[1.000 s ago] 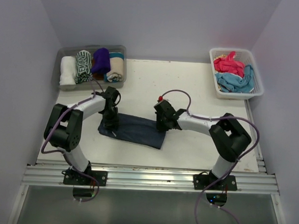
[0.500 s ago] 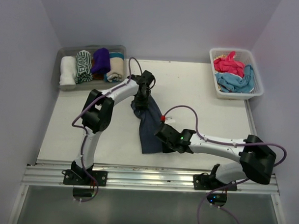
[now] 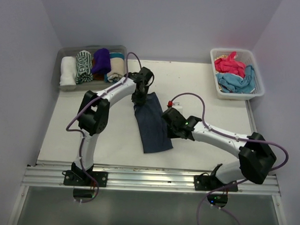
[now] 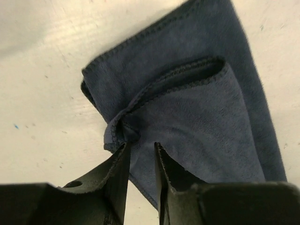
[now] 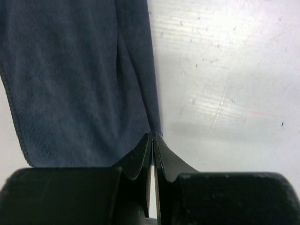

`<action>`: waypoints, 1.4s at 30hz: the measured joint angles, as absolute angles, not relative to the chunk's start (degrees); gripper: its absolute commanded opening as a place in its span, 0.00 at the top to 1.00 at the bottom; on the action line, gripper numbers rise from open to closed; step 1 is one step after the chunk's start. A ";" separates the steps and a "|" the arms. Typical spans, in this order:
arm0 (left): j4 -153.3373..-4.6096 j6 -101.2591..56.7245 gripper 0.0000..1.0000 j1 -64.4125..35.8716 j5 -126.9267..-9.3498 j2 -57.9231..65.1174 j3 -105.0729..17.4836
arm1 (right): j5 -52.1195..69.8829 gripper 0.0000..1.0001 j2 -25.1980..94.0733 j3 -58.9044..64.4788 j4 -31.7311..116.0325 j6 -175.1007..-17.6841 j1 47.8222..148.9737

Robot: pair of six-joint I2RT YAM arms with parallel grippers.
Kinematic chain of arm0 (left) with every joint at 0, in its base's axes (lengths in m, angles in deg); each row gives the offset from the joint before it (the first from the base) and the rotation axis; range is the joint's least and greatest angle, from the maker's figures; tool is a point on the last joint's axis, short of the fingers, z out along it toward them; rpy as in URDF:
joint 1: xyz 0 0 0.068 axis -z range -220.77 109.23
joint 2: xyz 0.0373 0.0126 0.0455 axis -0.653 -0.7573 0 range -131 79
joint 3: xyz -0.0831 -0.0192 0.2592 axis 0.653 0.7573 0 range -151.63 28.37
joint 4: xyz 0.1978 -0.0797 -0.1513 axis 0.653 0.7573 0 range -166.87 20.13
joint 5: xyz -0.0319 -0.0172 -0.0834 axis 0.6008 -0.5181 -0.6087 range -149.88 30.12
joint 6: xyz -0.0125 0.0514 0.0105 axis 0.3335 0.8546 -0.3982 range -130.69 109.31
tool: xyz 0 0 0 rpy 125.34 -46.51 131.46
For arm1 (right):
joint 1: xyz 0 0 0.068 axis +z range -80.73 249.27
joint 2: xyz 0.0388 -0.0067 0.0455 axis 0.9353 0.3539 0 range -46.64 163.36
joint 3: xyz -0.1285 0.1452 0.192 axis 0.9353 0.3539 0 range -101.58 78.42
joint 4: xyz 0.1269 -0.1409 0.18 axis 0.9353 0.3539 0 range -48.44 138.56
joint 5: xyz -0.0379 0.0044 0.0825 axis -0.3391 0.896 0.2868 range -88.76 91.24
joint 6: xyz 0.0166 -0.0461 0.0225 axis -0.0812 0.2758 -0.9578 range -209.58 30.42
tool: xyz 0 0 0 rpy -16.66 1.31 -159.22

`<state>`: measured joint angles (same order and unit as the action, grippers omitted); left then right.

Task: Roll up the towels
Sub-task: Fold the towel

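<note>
Towel position from above: your navy towel (image 3: 152, 125) lies as a long folded strip on the table (image 3: 210, 95). Its far end is at the left hand (image 3: 139, 99), and its long edge touches the right hand (image 3: 168, 127).

Left wrist view: the fingers stand narrowly apart, open above a puckered corner, and the cloth spreads ahead and rightward.

Right wrist view: the fingers are pressed almost together. The towel's edge meets their tips and the cloth stretches ahead-left. Whether any is caught, you cannot tell.
</note>
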<state>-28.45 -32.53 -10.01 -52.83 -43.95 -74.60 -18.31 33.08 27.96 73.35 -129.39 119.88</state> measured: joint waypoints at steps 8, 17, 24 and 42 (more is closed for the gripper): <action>-30.28 -34.06 0.72 -10.01 -56.48 -43.89 -67.57 | -13.70 0.85 41.19 21.87 69.83 -123.71 117.72; -29.21 -34.00 0.62 -10.20 -54.86 -43.84 -72.03 | -7.93 0.75 48.90 11.35 67.86 -117.70 110.05; -30.68 -33.95 0.33 -14.42 -57.20 -39.01 -71.94 | -1.74 0.68 60.53 -3.05 66.24 -112.32 105.37; -43.51 -34.00 0.43 -18.36 -70.79 -31.69 -52.66 | 3.63 0.66 73.41 -15.29 67.18 -107.47 103.01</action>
<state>-43.51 -34.00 -18.36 -70.79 -31.69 -52.66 3.63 73.41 -15.29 67.18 -107.47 103.01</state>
